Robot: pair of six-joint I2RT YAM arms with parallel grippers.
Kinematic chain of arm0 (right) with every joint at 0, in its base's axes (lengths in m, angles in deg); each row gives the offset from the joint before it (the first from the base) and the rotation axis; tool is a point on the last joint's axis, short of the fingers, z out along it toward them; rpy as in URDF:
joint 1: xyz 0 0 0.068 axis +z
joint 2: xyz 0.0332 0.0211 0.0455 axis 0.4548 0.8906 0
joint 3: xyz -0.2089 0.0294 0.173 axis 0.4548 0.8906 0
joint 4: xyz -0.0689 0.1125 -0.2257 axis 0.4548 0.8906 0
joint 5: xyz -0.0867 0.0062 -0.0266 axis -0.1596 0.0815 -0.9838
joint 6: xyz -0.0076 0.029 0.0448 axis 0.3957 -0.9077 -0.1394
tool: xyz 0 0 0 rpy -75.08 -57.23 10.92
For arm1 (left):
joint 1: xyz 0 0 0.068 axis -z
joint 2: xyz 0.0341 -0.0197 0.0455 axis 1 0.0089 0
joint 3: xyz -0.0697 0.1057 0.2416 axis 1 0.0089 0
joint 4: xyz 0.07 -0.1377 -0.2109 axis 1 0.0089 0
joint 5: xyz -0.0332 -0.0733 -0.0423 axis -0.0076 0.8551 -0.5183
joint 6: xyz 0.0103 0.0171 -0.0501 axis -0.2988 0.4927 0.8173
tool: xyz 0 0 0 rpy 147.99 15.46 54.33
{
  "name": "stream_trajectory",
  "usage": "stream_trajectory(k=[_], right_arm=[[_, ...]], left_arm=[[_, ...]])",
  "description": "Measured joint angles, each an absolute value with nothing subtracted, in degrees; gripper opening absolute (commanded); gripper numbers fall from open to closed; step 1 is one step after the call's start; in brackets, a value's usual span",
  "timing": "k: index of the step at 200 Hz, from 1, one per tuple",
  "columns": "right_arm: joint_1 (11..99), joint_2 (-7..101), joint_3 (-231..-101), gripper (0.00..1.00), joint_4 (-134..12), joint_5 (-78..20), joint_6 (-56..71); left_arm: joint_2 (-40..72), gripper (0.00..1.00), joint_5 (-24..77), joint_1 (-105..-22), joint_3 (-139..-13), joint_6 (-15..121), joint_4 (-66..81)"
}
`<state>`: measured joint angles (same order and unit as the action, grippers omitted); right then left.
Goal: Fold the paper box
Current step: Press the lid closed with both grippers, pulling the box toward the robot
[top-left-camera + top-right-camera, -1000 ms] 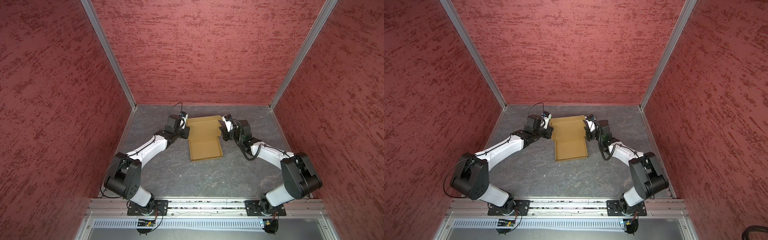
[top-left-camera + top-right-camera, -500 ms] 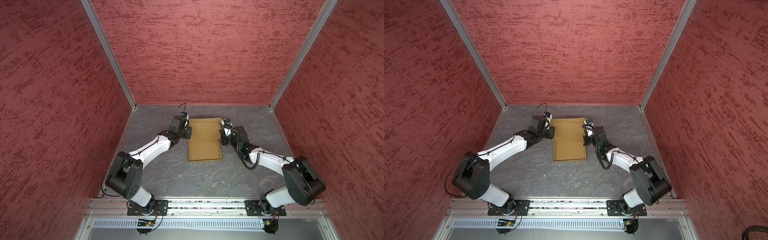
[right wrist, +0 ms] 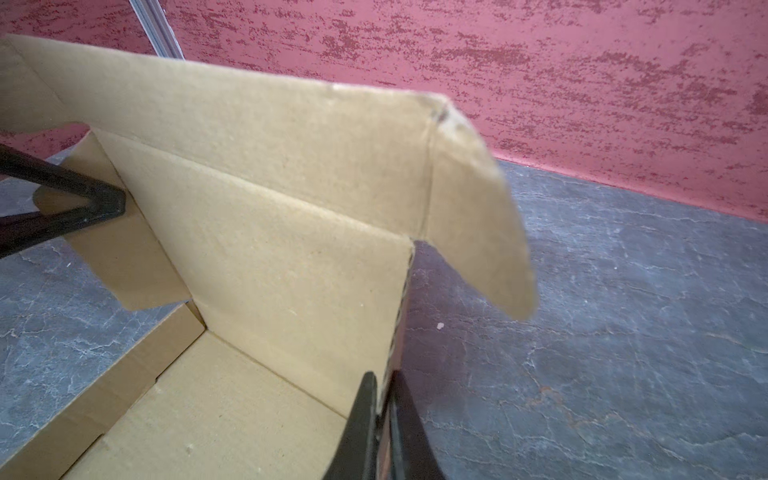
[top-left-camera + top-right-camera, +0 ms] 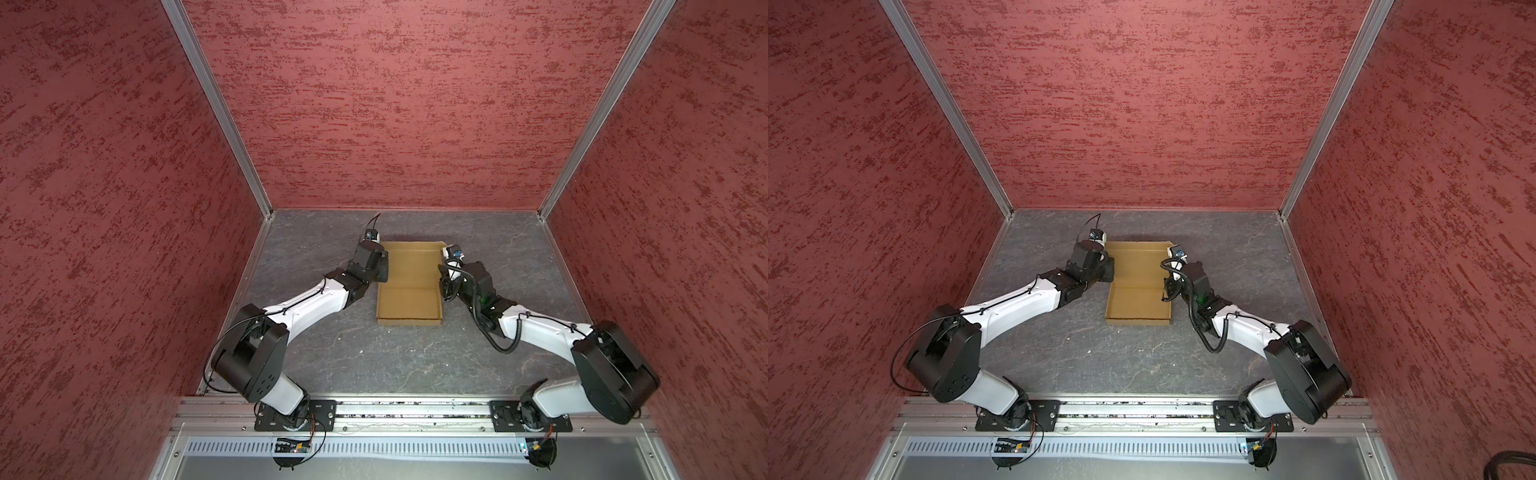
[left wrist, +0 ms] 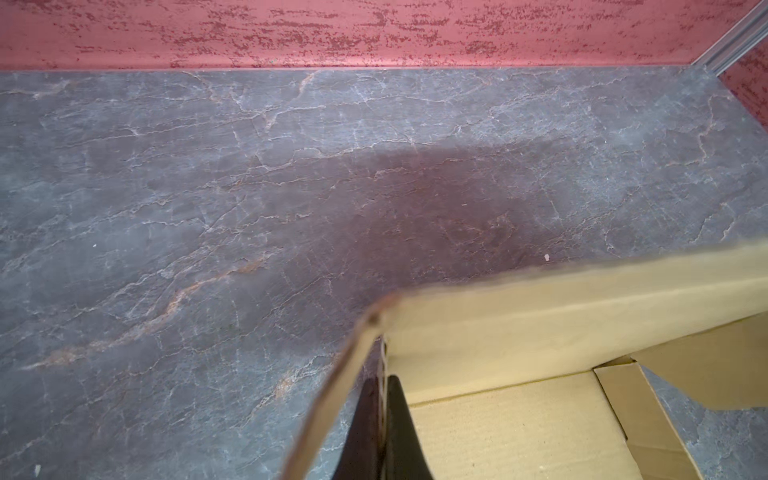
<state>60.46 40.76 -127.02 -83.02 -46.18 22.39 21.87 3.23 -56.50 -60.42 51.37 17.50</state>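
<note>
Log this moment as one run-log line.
paper box: lid raised, base on table | left gripper: shut on lid's left edge | right gripper: shut on lid's right edge

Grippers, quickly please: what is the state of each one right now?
Left gripper: jaws closed on an edge of the paper box.
Right gripper: jaws closed on the opposite edge of the paper box.

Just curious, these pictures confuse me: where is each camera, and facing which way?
Top views: high at the front, looking down on left arm, right arm and paper box.
Left wrist: on the left arm, facing the back wall; left hand pinches the box.
Right wrist: likewise on the right arm; right hand pinches, left hand visible.
Wrist views share its upright panel.
</note>
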Motion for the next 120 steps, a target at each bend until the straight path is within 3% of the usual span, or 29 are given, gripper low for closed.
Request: stream_trajectory(k=[120], right_arm=[[63.67, 38.05, -121.14, 0.15, -85.97, -48.24, 19.98]], left_arm=[[16.13, 0.0, -0.38, -53.13, -51.06, 54.17, 9.35]])
